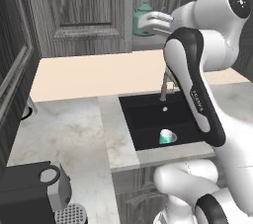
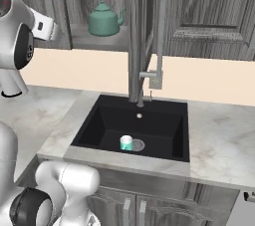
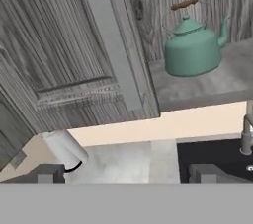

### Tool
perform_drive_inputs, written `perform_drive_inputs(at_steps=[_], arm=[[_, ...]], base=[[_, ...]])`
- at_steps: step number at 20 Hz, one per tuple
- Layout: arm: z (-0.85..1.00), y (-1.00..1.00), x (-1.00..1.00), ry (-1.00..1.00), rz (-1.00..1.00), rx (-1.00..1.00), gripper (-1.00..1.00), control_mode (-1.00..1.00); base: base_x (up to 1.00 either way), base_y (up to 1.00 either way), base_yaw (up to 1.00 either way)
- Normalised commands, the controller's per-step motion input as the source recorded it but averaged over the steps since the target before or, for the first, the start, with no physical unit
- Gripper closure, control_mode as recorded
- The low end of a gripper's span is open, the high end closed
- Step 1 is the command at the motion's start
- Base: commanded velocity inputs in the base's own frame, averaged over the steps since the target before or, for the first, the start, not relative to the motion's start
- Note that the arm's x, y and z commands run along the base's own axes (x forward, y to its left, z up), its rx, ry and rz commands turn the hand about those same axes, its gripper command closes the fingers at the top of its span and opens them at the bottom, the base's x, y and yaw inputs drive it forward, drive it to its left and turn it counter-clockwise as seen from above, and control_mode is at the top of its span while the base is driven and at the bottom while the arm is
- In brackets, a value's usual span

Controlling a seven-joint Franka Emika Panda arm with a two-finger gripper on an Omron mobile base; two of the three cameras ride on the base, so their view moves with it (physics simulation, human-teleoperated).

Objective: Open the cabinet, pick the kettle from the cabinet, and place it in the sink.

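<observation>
Spread wide and holding nothing, the jaws of the gripper (image 3: 123, 174) show as two dark finger tips at the bottom of the hand view, with bare counter between them. The hand sits up near the cabinet (image 1: 74, 6), in front of the open compartment where the kettle (image 2: 103, 20) stands.

One door is swung open, so the opening step looks done, and the step in hand is judged to be the reach for the kettle. It is a green pot with a spout and a high bail handle topped by a brown grip, standing upright on the shelf, and in the hand view it lies up and to the right of the finger tips, well apart from them. To do this well, the hand should first turn so the kettle is centred between the open fingers, then go in over the shelf edge, clear of the door's bar handle (image 3: 114, 45), which stands just beside the opening. The round body looks wide for the jaws, so the top handle or its brown grip seems the safer hold; the fingers should close only once they straddle it. The faucet (image 2: 152, 46) rises close by and could be clipped on the way back down.

As for containers, the cabinet shelf holds the kettle alone in what is visible. The sink (image 2: 94, 120) already holds a small teal cup (image 2: 126, 143) beside the drain.
</observation>
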Motion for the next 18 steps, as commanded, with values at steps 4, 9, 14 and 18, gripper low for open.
perform_drive_inputs(at_steps=[4,9,14,18], arm=[[0.17,0.10,0.35,0.06,0.08,-0.14,-1.00,-1.00],[0.00,0.03,0.19,0.01,0.04,-0.12,-1.00,-1.00],[-0.04,0.14,0.33,0.00,0.00,-0.07,-1.00,-1.00],[0.00,0.21,0.43,0.00,0.00,-0.01,-1.00,-1.00]], base=[[0.00,0.00,0.00],[0.00,0.00,0.00],[0.00,0.00,0.00],[0.00,0.00,0.00]])
